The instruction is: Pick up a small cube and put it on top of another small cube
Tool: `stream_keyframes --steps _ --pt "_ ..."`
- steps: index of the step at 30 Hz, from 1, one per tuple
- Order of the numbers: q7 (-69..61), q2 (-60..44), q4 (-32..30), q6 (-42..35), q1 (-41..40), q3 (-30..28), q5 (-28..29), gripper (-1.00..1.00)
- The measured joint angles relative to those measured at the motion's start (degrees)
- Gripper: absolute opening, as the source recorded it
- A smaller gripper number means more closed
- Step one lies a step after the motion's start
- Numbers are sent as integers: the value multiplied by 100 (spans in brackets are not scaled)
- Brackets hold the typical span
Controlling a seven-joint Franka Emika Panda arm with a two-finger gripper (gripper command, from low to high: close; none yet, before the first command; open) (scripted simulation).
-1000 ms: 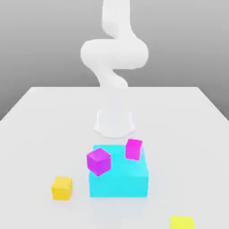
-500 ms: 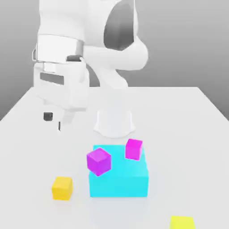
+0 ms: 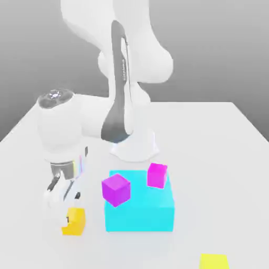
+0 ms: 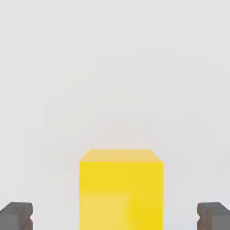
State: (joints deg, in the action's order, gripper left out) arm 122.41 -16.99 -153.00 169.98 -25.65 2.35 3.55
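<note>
A small yellow cube rests on the white table near the front, at the exterior view's left. My gripper hangs low just over it and stands open. In the hand view its dark fingertips sit well apart on either side of the cube without touching it. A second yellow cube lies at the front edge on the exterior view's right. Two magenta cubes sit tilted on a large cyan block.
The arm's white base stands behind the cyan block, mid-table. The cyan block lies close to the exterior view's right of the gripper and the yellow cube. Bare table stretches to the back and to the right.
The arm has swung into view and come down at the exterior view's left, from high above the table to just over the yellow cube. The cubes have not moved.
</note>
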Motion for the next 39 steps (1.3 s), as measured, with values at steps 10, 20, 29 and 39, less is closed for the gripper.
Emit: stream_keyframes --steps 10,20,29,39 --pt "-13 105 -22 -74 -14 20 -25 -100" --pt "-1127 576 642 -1445 334 768 12 -100" --pt "-2439 -7 2106 -2446 1318 1951 590 -100" --pt "-2185 -834 2581 -2002 2089 1859 1405 100"
